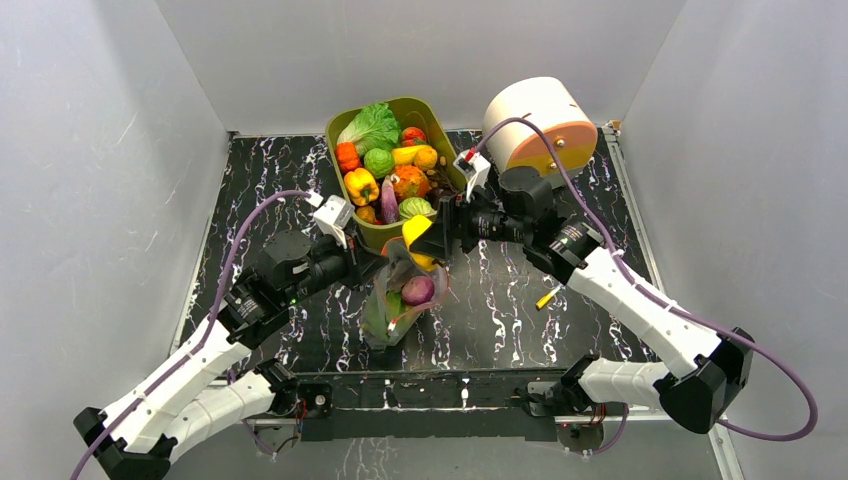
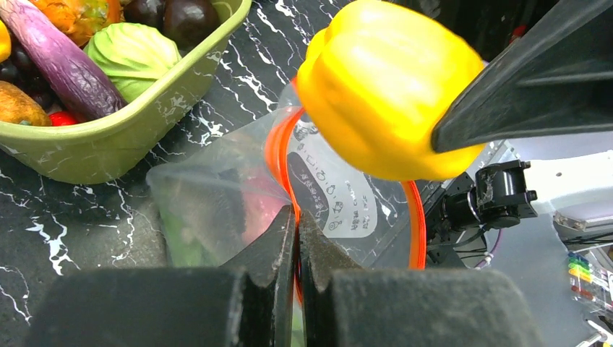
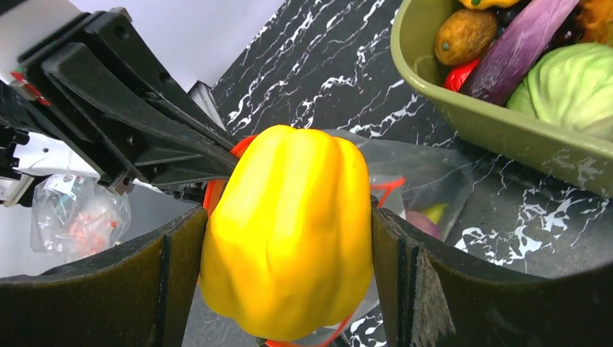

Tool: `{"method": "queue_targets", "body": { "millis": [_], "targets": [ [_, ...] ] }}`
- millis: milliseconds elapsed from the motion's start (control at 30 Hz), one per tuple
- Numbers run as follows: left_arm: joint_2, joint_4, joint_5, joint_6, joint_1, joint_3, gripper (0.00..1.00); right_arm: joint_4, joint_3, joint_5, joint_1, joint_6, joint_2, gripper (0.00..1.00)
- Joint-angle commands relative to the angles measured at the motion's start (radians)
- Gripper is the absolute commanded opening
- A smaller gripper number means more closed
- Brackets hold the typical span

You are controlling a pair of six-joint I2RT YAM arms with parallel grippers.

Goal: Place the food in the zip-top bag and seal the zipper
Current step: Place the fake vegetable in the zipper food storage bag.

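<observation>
Nearest to where I stand, the left gripper [image 2: 297, 224] is pinched tight on the lip of the zip-top bag [image 1: 398, 310]. Its jaws are closed on the red-orange zipper [image 2: 274, 155], so the strip bows into an open loop. It is one bag, mouth up on the table [image 1: 260, 180], just in front of one olive tub [image 2: 123, 137] heaped with a dozen or so pieces of food [image 1: 385, 165], too piled to count exactly. Through the plastic I make out one purple onion [image 1: 418, 290] and something green. Just over that loop hangs one yellow pepper [image 3: 289, 231], squeezed between the two fingers [image 3: 177, 278] of the right gripper [image 1: 432, 238], with its long axis seemingly running along them. So the right arm has it, and I'd say the coming move is a short drop into the mouth. Further right lie one small yellow stick [image 1: 545, 298] and one white rounded cabinet with an orange front.
</observation>
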Motion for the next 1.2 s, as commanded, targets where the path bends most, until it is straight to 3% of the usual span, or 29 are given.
{"method": "queue_targets", "body": {
  "millis": [0, 467, 700, 967, 1067, 1167],
  "targets": [
    [-0.002, 0.089, 0.029, -0.022, -0.003, 0.046, 0.0, 0.096, -0.016, -0.024, 0.01, 0.031, 0.006, 0.55],
    [-0.013, 0.074, 0.021, -0.012, -0.003, 0.028, 0.0, 0.037, 0.033, 0.025, 0.071, 0.026, 0.057, 0.57],
    [-0.013, 0.084, 0.024, -0.017, -0.003, 0.019, 0.0, -0.028, 0.103, 0.135, 0.173, 0.033, 0.071, 0.59],
    [-0.026, 0.073, 0.024, -0.023, -0.003, 0.016, 0.0, -0.101, 0.089, 0.249, 0.198, 0.013, 0.108, 0.63],
    [-0.033, 0.072, 0.021, -0.026, -0.003, 0.01, 0.0, -0.097, 0.077, 0.247, 0.2, 0.01, 0.112, 0.66],
    [-0.036, 0.074, 0.021, -0.029, -0.003, 0.004, 0.0, -0.105, 0.082, 0.251, 0.2, 0.009, 0.115, 0.76]
  ]
}}
